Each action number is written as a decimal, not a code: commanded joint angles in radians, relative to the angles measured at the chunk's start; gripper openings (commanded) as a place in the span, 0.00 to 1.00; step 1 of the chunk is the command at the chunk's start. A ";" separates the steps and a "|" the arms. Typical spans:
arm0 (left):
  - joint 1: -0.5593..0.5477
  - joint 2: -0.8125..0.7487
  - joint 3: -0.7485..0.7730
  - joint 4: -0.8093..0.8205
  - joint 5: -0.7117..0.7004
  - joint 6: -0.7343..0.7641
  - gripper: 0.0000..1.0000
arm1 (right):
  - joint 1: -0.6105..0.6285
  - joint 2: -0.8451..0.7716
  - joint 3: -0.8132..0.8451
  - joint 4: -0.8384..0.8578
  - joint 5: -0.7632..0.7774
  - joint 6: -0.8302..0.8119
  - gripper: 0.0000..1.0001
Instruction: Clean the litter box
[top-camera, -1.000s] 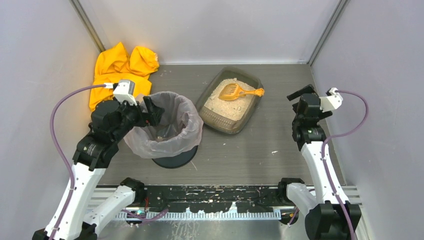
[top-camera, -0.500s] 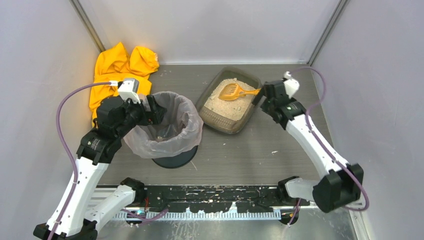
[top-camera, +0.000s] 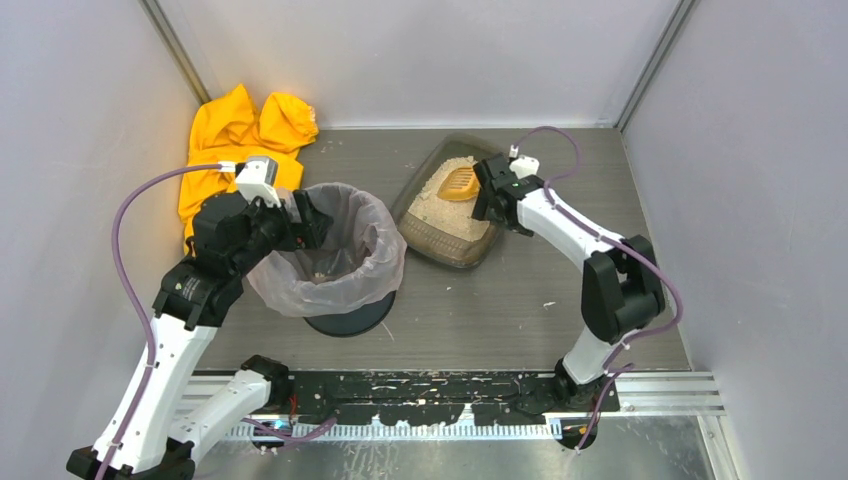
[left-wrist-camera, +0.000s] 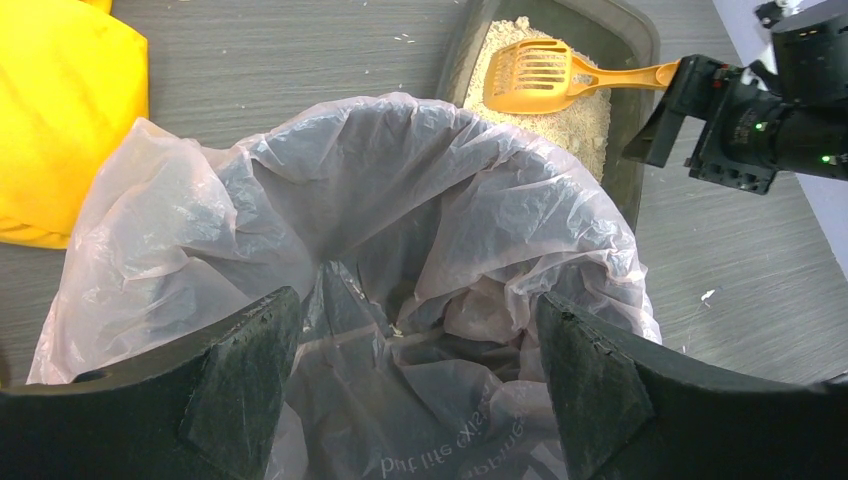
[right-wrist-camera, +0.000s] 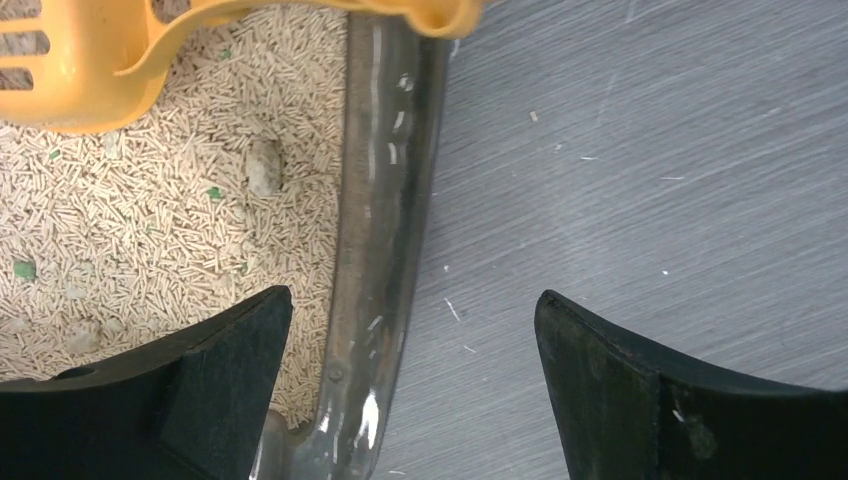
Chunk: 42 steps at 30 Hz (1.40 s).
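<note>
The litter box (top-camera: 450, 252) is a dark translucent tray of beige litter at the middle back. An orange slotted scoop (top-camera: 459, 182) lies in it, its handle toward the right rim. My right gripper (top-camera: 483, 198) is open and empty. Its jaws straddle the box's right rim (right-wrist-camera: 385, 200) just below the handle end of the scoop (right-wrist-camera: 90, 70). A grey clump (right-wrist-camera: 263, 165) lies in the litter. My left gripper (top-camera: 305, 215) is open and empty over the near-left rim of the round bin (top-camera: 340, 250), looking into its clear bag (left-wrist-camera: 400, 200).
A yellow cloth (top-camera: 240, 135) lies at the back left beside the bin, also in the left wrist view (left-wrist-camera: 60, 110). Bits of litter are scattered on the grey table (top-camera: 545, 303). Walls close in on the left, back and right.
My right arm has swung from the right side of the table left to the litter box's right rim, by the scoop handle. My left arm has barely moved.
</note>
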 joint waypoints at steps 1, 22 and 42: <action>0.002 -0.019 0.025 0.014 0.003 0.004 0.87 | 0.013 0.048 0.078 0.013 -0.001 -0.016 0.95; 0.002 -0.022 0.025 0.014 0.024 -0.009 0.87 | -0.020 -0.104 -0.121 -0.006 0.090 -0.054 0.33; 0.001 0.047 0.161 -0.145 -0.096 -0.085 0.86 | -0.135 -0.345 -0.254 0.013 -0.015 -0.057 0.85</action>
